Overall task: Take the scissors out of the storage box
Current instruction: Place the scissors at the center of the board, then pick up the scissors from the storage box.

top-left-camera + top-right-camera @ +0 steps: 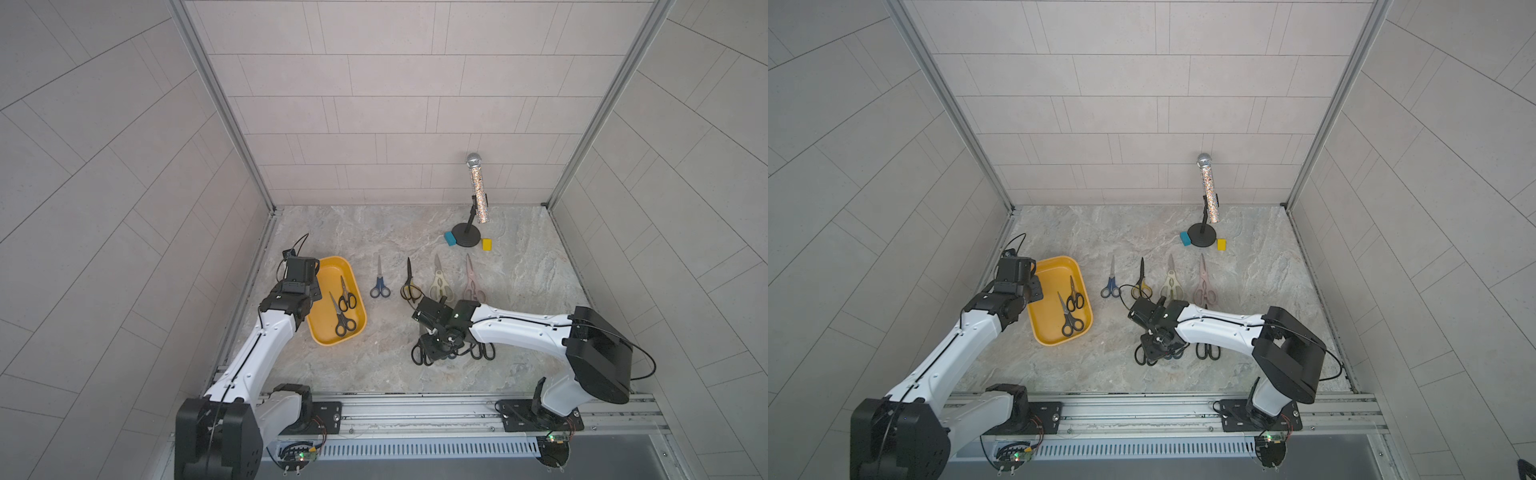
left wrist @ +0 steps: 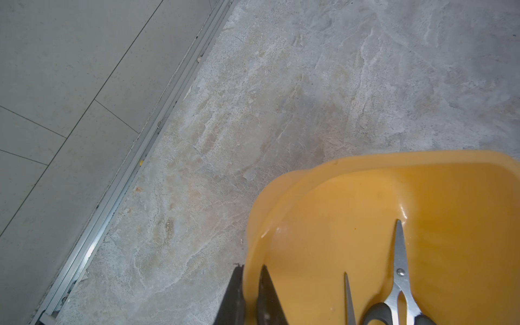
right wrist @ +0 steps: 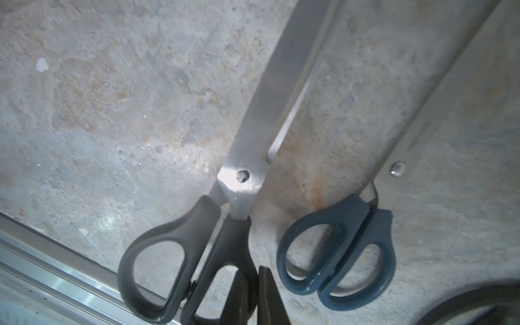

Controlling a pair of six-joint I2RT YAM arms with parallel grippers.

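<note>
**Two pairs in the box, seven out, both grippers clamped**

Left of centre in both top views, the yellow storage box (image 1: 325, 322) sits on the marble table (image 1: 374, 232) with its long side running up-frame. The left gripper (image 2: 251, 268) is narrow and pinches the box's left rim, with the wall between its fingers (image 2: 268, 295).

Inside the box are the upper black scissors (image 1: 347, 296) and, just below-left of them, the lower black scissors (image 1: 343, 319). Both have blades closed and tips up-frame.

Right of the box is a row with tips up-frame:
- blue-handled scissors (image 1: 379, 283)
- black-and-yellow scissors (image 1: 409, 282)
- cream shears (image 1: 438, 281)
- pink shears (image 1: 471, 280)

Below that row, at lower centre, three more pairs lie mostly under the right arm. The right gripper (image 3: 251, 268) is narrow and closed on a handle ring of the gripped black scissors (image 3: 197, 233), which are tilted, handles raised off the table. The dark-blue scissors (image 3: 337, 253) are just beside them, not touching. A third black handle (image 3: 467, 301) shows in the wrist view's corner.

In the upper right a glitter microphone (image 1: 478, 187) stands on a stand. A blue block (image 1: 450, 239) and a yellow block (image 1: 486, 244) flank its base.
</note>
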